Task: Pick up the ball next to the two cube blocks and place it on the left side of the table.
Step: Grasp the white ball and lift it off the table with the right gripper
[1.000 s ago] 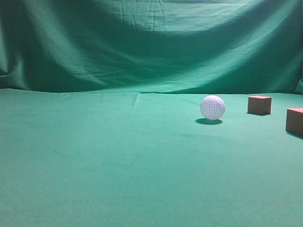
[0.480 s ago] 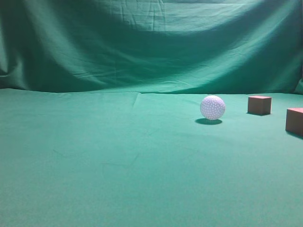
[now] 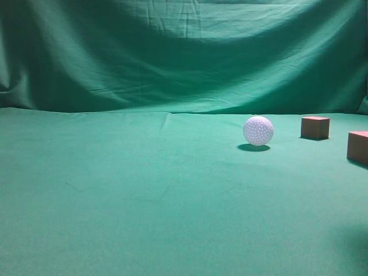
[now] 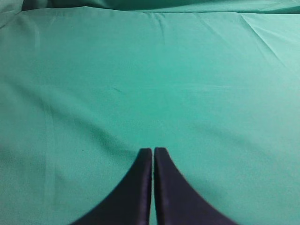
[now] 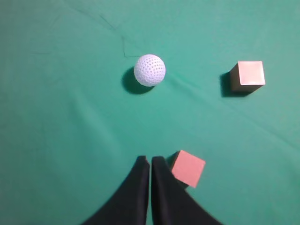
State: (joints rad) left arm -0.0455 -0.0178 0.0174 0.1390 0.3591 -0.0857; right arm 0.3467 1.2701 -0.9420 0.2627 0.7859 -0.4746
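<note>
Over on the table's (image 3: pixel 144 218) right, the ball (image 3: pixel 258 130) sits at 9 o'clock from the two cube blocks (image 3: pixel 315 127), untouched. Right claw (image 5: pixel 150 161) hovers pinched closed, empty; nothing's done yet.

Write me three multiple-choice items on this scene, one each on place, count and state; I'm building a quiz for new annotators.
1. Where is the ball relative to the two cube blocks in the exterior view?
A. left of both
B. between them
C. right of both

2. How many cube blocks are visible?
A. one
B. two
C. three

3. The right end effector is:
A. open
B. gripping the ball
C. shut, empty

Answers: 1 A, both blocks sit further right; 2 B, two show on the table; 3 C, its fingers meet with nothing between.
</note>
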